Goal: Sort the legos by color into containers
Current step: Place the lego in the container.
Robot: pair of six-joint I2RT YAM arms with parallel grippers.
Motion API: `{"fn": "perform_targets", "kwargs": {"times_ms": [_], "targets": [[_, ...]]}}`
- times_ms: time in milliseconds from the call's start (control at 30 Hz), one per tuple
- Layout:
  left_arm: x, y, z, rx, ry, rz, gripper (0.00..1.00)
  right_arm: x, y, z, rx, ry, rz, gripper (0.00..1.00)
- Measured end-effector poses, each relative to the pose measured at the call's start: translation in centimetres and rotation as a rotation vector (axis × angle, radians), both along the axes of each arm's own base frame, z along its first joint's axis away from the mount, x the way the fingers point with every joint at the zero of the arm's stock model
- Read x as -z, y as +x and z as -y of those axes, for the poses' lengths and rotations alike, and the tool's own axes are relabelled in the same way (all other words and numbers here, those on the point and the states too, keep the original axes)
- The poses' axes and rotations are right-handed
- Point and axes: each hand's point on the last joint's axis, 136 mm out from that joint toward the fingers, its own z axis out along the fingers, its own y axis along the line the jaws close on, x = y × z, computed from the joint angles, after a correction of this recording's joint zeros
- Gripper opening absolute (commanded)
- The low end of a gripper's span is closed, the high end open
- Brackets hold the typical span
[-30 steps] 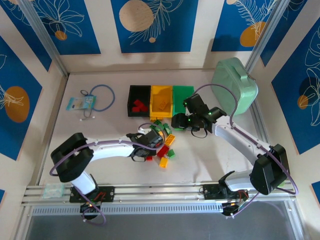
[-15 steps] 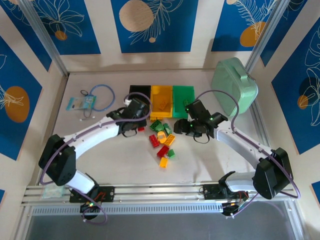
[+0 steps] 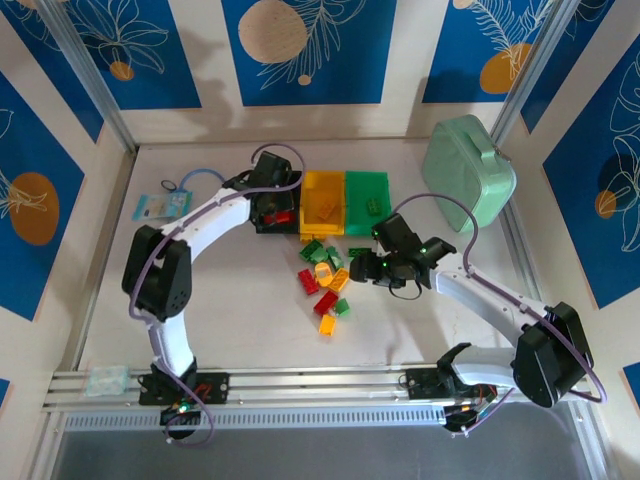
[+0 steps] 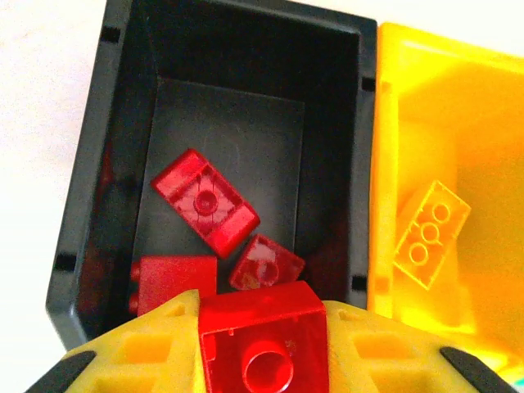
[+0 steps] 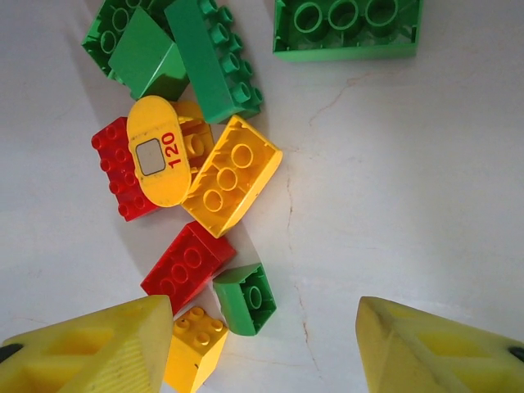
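My left gripper (image 3: 274, 203) hangs over the black bin (image 4: 246, 49) and is shut on a red brick (image 4: 262, 344). Three red bricks (image 4: 205, 201) lie inside that bin. A yellow brick (image 4: 431, 233) rests in the yellow bin (image 4: 458, 98) beside it. The green bin (image 3: 366, 190) ends the row on the right. A pile of loose red, yellow and green legos (image 3: 325, 280) sits in front of the bins. My right gripper (image 5: 264, 327) is open above the pile's right side, with a small green brick (image 5: 246, 299) just left of its gap.
A large mint-green case (image 3: 468, 170) stands at the back right. A blue cable loop (image 3: 195, 180) and a small packet (image 3: 160, 205) lie at the back left. A green plate brick (image 5: 348, 29) lies apart from the pile.
My left arm has swung from the pile up to the black bin, carrying the red brick. My right gripper has drifted slightly nearer the pile.
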Motion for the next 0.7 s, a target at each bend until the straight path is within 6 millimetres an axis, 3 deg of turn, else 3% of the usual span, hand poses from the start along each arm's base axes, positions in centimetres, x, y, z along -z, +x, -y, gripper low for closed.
{"fn": "perform_targets", "kwargs": {"times_ms": [167, 333, 533, 700], "targets": [[0.3, 2.7, 0.0, 0.01, 0.011, 0.009, 0.37, 0.0, -0.6, -0.7, -0.024, 0.003, -0.001, 0.61], [0.5, 4.2, -0.2, 0.019, 0.019, 0.012, 0.54, 0.0, -1.1, -1.2, -0.042, 0.002, -0.008, 0.63], [0.6, 3.9, -0.2, 0.033, 0.011, 0.005, 0.6, 0.1, -1.5, -1.2, -0.047, -0.005, -0.015, 0.64], [0.3, 1.4, -1.0, 0.035, -0.004, 0.0, 0.61, 0.3, -1.7, -1.1, -0.046, -0.014, -0.027, 0.64]]}}
